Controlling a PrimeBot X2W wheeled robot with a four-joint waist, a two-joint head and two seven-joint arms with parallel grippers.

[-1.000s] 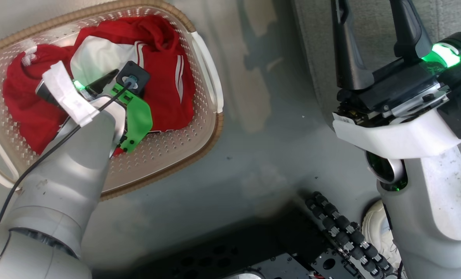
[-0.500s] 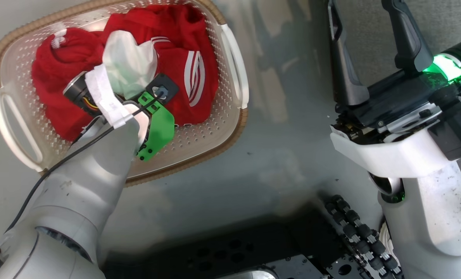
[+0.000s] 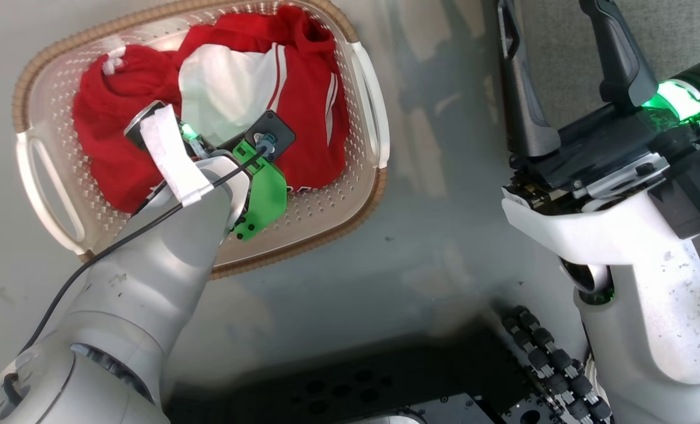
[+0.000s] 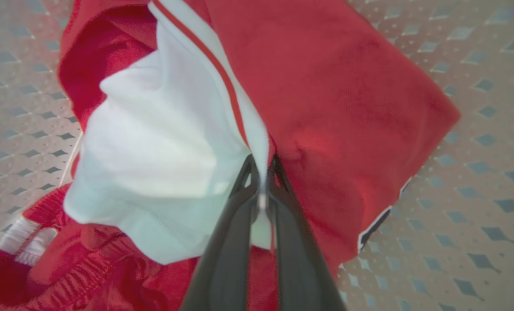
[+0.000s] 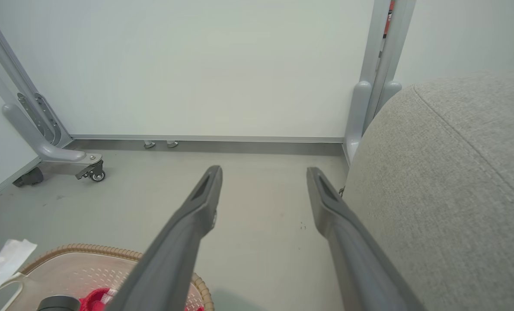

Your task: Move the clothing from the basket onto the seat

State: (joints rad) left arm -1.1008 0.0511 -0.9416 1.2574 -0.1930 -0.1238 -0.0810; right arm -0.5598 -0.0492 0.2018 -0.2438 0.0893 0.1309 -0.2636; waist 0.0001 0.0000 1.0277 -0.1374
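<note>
Left claw [image 4: 263,166] pressed together, pinching the jersey [image 4: 334,108] at its white panel's edge, inside basket [image 3: 326,209]. Right claw [image 5: 263,172] spread, empty; seat [image 5: 447,194] at 3 o'clock.

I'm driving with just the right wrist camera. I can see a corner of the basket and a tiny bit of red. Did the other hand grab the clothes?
Observer: Yes. The left gripper is shut on the jersey, pinching a fold where its white panel meets the red.
Operator: Is that the only thing in there?
Observer: No. A plain red garment lies beside the jersey, on the robot's left.
Operator: Is the jersey out yet?
Observer: Not yet. In the head view, all of it is inside the basket.
</note>
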